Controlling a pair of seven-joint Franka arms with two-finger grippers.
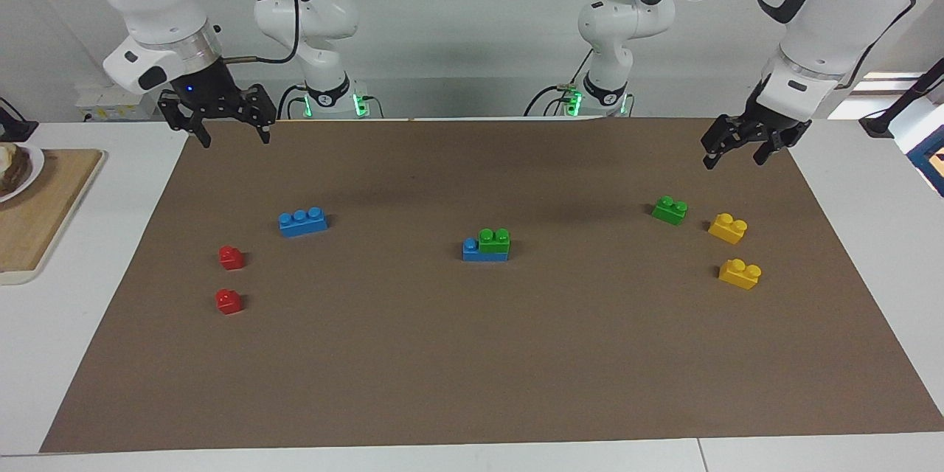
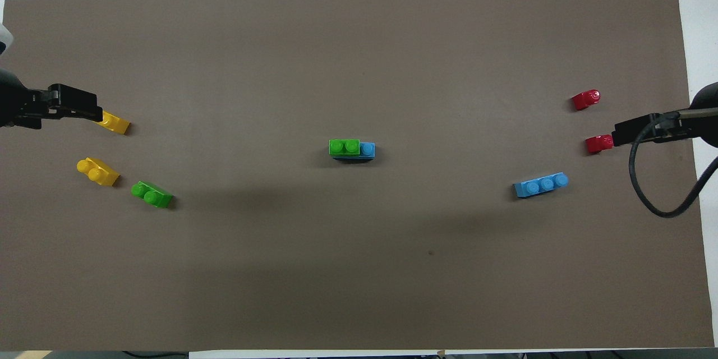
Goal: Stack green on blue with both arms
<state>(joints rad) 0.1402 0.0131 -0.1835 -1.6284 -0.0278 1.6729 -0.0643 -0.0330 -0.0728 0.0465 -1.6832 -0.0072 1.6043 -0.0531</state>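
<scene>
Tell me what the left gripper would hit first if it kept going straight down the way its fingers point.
Probably the bare brown mat. The left gripper, open, hangs well in over the mat, about level with the yellow brick farthest from the robots; the loose green brick and the other yellow brick lie nearer the robots. Depth is uncertain.

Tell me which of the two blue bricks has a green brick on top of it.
The blue brick at the mat's centre carries a green brick. The other blue brick, toward the right arm's end, is bare.
</scene>
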